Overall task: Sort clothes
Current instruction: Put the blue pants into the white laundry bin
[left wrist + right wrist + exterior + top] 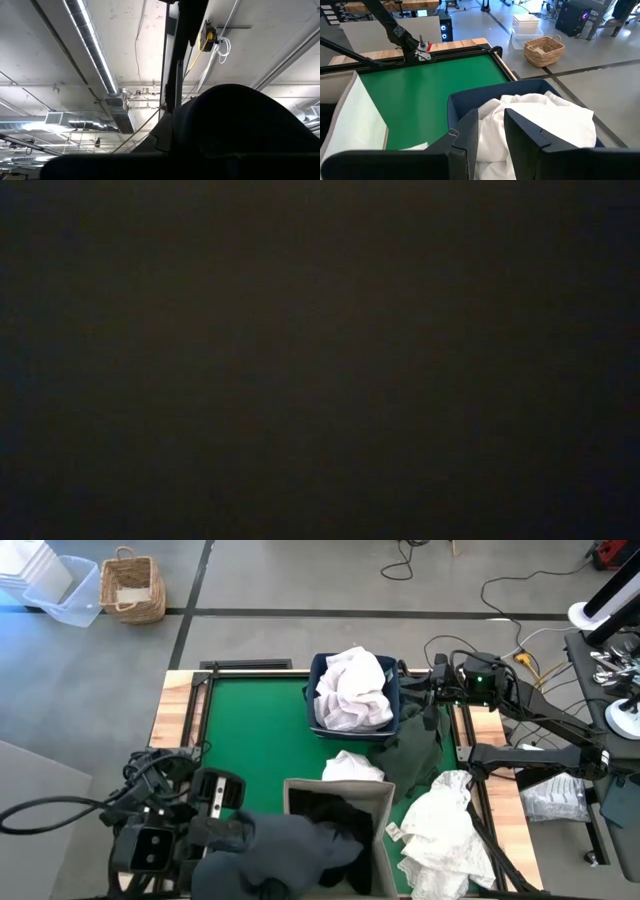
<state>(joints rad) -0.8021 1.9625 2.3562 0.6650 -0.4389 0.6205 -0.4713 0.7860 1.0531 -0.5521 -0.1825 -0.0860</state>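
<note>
white garment point(540, 117) in navy bin point(470, 102) (heaped), in front of right gripper point(492, 132) fingers

The low view is fully dark and shows nothing. In the left wrist view, a dark fabric point(240, 130) covers the lower part and hides the left gripper's fingers. From above, the grey garment point(270, 855) and the beige bin point(385, 800) are cut by the bottom edge.

We are seeing a garment point(352, 688) lying in the plastic bin point(396, 712) at the table's point(255, 740) far edge, the fabric bin point(372, 802) sitting nearer, another garment point(445, 830) lying to its right.
</note>
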